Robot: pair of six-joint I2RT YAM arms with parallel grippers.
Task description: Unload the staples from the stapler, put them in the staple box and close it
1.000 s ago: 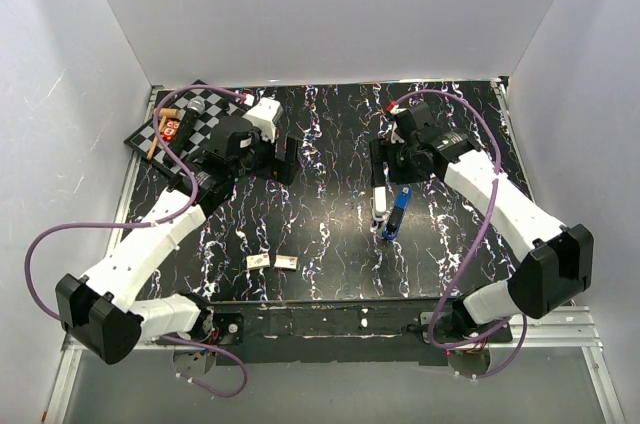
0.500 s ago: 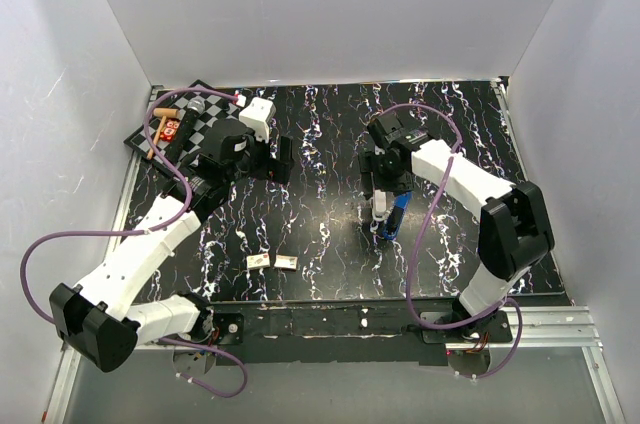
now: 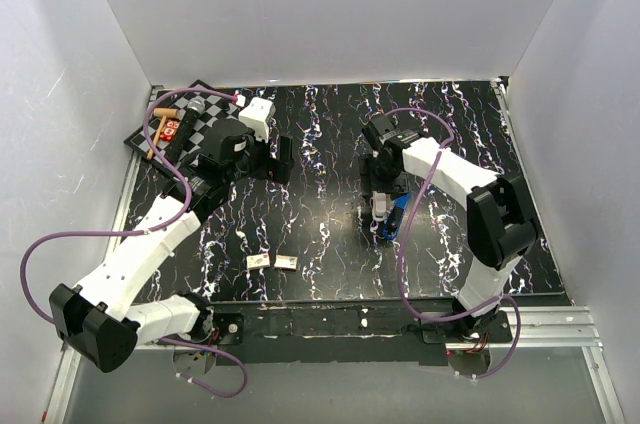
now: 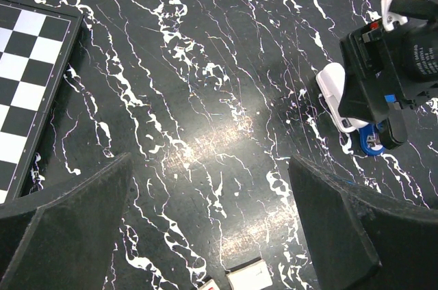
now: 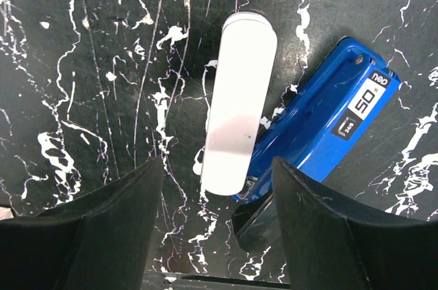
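Note:
The white stapler (image 3: 389, 213) lies on the black marbled table, beside a separate blue one. In the right wrist view the two lie close together near the bottom. My right gripper (image 5: 217, 225) hangs open just above the white one, one finger on each side of its near end, holding nothing. The staplers also show in the left wrist view (image 4: 340, 100), partly hidden by the right gripper. My left gripper (image 4: 209, 225) is open and empty over bare table, well left of the staplers.
Two small tan-white blocks (image 3: 273, 262) lie near the table's front edge; one shows in the left wrist view (image 4: 248, 279). A checkered board (image 3: 187, 122) with small items sits at the back left corner. White walls enclose the table.
My right gripper has moved toward the front and lower over the white stapler, its arm folding in. The left arm shifted slightly a second ago and has since stayed still.

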